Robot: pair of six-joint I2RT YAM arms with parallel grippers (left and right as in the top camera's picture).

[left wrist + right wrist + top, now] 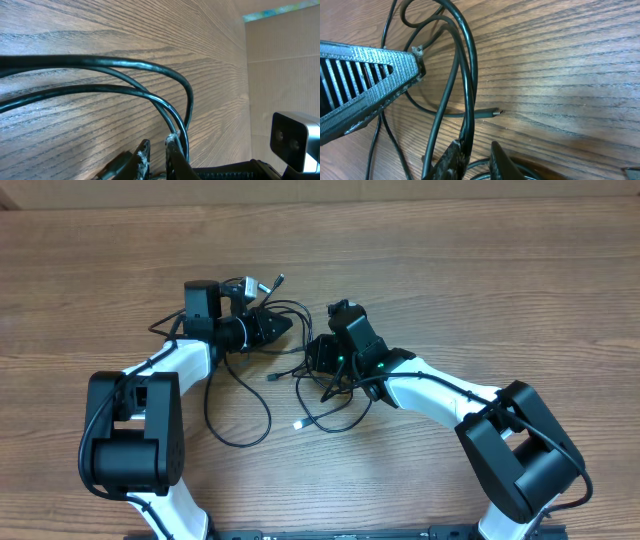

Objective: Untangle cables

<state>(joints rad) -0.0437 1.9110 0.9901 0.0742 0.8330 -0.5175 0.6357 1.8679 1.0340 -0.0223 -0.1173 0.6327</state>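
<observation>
The cables (300,385) are thin black cords lying in loose tangled loops on the wooden table between the two arms. Silvery plug tips show in the overhead view (298,425) and farther back (280,280). My left gripper (285,325) sits at the tangle's upper left. In the left wrist view its fingers (158,146) are almost together, and two cords (165,102) run in against the right finger. My right gripper (318,362) is low over the middle of the tangle. Its fingers (476,149) are closed narrowly on one cord (468,75). A small plug (487,113) lies just beyond.
The left gripper's grey ribbed finger (365,85) reaches into the right wrist view from the left. A wide loop (240,415) lies near the left arm's base. A cardboard wall (280,65) stands behind the table's far edge.
</observation>
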